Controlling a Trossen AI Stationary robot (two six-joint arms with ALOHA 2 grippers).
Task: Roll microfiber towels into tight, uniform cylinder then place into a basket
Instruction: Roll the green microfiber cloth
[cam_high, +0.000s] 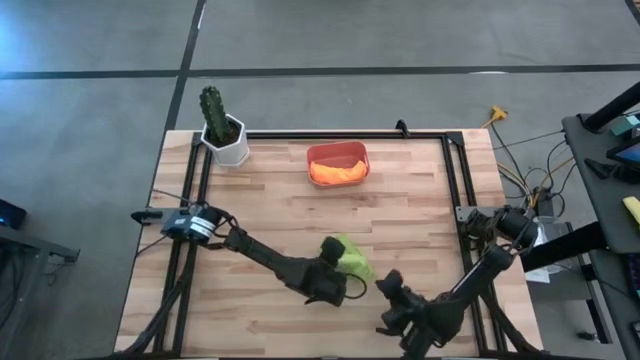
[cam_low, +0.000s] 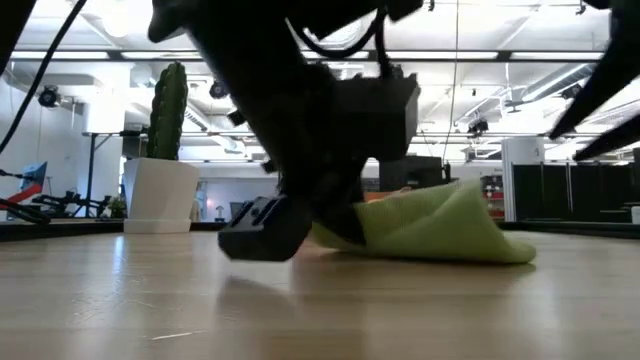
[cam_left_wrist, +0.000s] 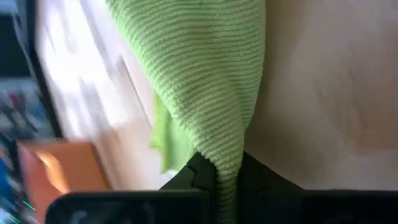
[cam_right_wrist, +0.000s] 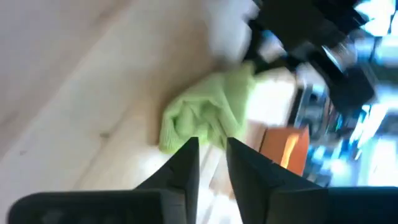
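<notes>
The lime green microfiber towel lies bunched on the wooden table, near the middle toward the near edge. My left gripper is shut on it at the bundle's near-left side, shown close up in the left wrist view. My right gripper hovers just right of the towel and nearer the near edge. Its fingers are open, with nothing between them, and point at the towel. The orange towel lies inside the salmon-red basket at the far middle. My left gripper pinches a narrow gathered bit of the green towel between its two fingers. It comes at it slanting down from the table's left. The rest of the cloth spreads out beyond the fingertips and rests on the table, slack.
A white pot with a green cactus stands at the far left corner. A black frame runs along the table's far, left and right edges. Bare wood lies between the basket and the towel.
</notes>
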